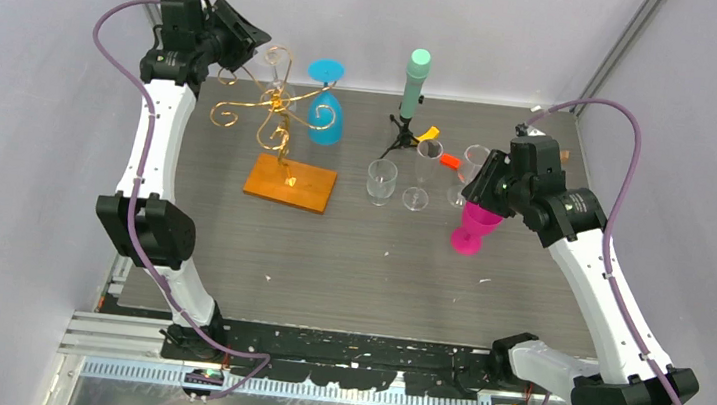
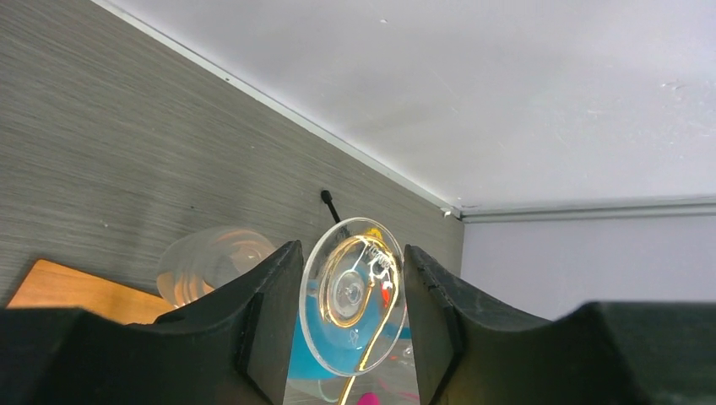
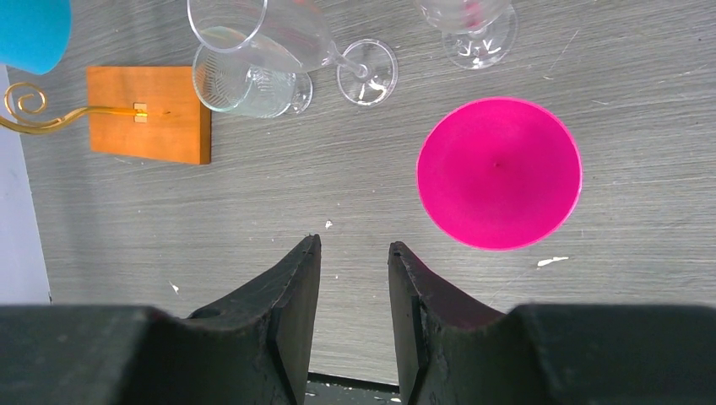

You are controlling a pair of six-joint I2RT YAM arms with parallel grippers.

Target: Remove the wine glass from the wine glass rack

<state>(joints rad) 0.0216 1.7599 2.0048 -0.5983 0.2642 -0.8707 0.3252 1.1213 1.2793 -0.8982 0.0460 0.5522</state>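
Note:
The wine glass rack is a gold scroll-wire stand on an orange-brown wooden base. A clear wine glass hangs on one curled arm; its round foot faces the left wrist camera with gold wire showing through it. My left gripper is high at the rack's upper left. Its fingers stand on either side of that foot, with thin gaps to it. My right gripper is open and empty, high over the table beside a pink glass.
A blue wine glass hangs upside down on the rack's right side. A mint-green cylinder on a black tripod stands behind three clear glasses. Small orange pieces lie near them. The back wall is close behind the rack.

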